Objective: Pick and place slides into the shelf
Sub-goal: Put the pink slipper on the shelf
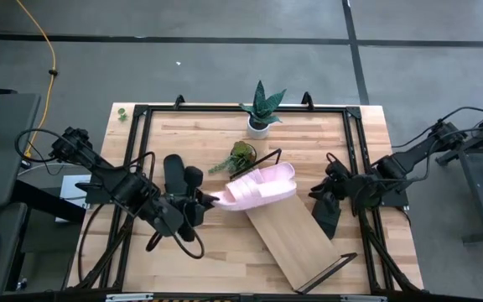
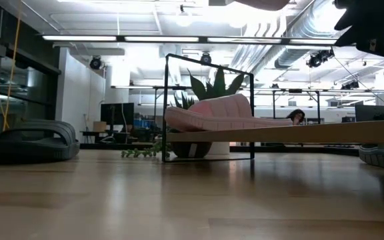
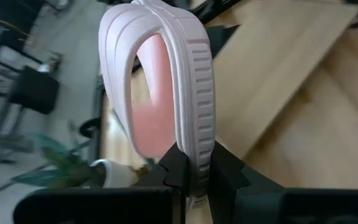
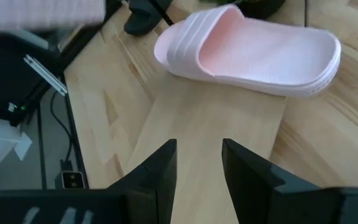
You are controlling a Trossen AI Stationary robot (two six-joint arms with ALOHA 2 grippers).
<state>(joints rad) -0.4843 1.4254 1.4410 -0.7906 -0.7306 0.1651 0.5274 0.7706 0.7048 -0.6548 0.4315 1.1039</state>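
We see the left gripper (image 3: 197,180) pinching 1 pink slide (image 3: 166,81) by its edge beside the shelf (image 1: 296,239); the right gripper (image 4: 199,163) hangs spread, another pink slide (image 4: 253,53) on the shelf just ahead.

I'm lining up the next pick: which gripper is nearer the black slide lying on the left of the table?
Left. The left gripper, shut on a pink slide, sits just beside the black slide. The right gripper hangs across the shelf, far from it.

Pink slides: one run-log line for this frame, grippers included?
left gripper: shut on second pink slide, near shelf | first pink slide: lying on shelf end | right gripper: open, empty, over shelf
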